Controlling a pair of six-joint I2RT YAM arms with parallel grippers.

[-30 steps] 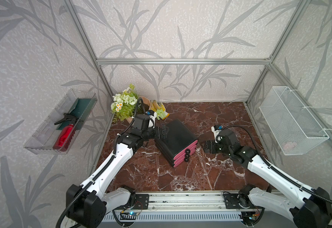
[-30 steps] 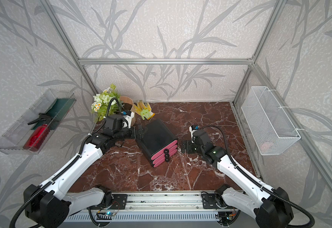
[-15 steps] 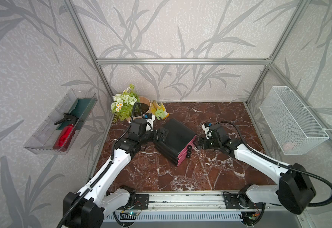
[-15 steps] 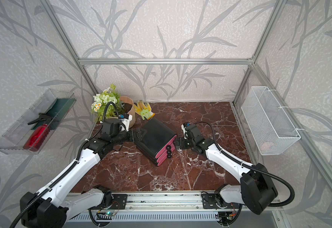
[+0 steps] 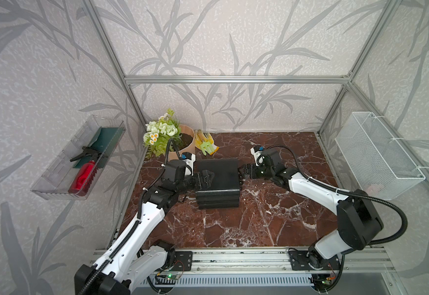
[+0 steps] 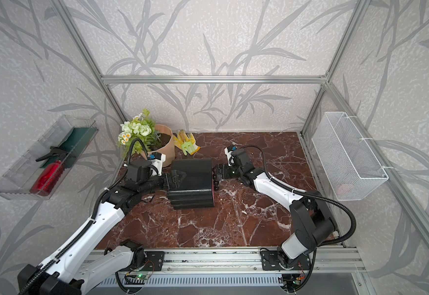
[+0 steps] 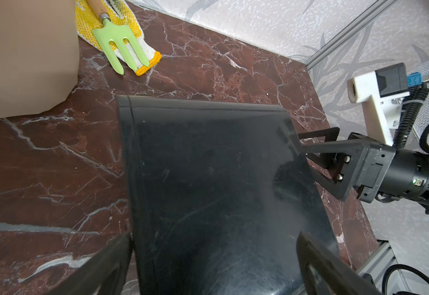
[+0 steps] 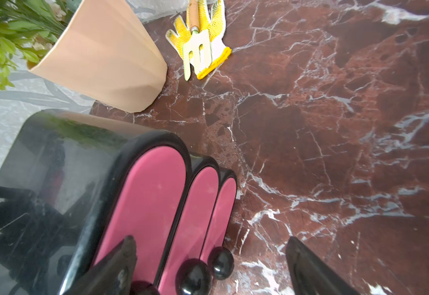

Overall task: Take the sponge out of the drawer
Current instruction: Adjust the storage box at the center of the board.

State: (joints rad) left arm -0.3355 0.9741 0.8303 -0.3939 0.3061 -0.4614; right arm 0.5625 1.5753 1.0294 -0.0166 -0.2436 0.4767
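The sponge is hidden. A black drawer unit (image 5: 217,184) (image 6: 191,182) stands mid-table, its three pink fronts (image 8: 144,204) shut and facing right. My left gripper (image 5: 205,178) (image 6: 176,178) (image 7: 214,242) is open at the unit's rear end, one finger beside its edge and one over its glossy top (image 7: 208,166). My right gripper (image 5: 241,175) (image 6: 214,176) (image 8: 211,241) is open right in front of the fronts. The middle knob (image 8: 194,277) and lowest knob (image 8: 221,263) lie between its fingers, and the top knob (image 8: 142,288) sits by one fingertip.
A beige flower pot (image 5: 182,143) and a yellow glove with a green hand fork (image 5: 205,145) lie just behind the unit. A white wire basket (image 5: 379,155) hangs on the right wall. A clear tray (image 5: 55,178) with a red spray bottle (image 5: 83,173) hangs on the left wall.
The drawer unit has turned from a diagonal stance so its fronts face right. My right gripper has moved in to the knobs and narrowed slightly. The left gripper has stayed at the unit's rear.
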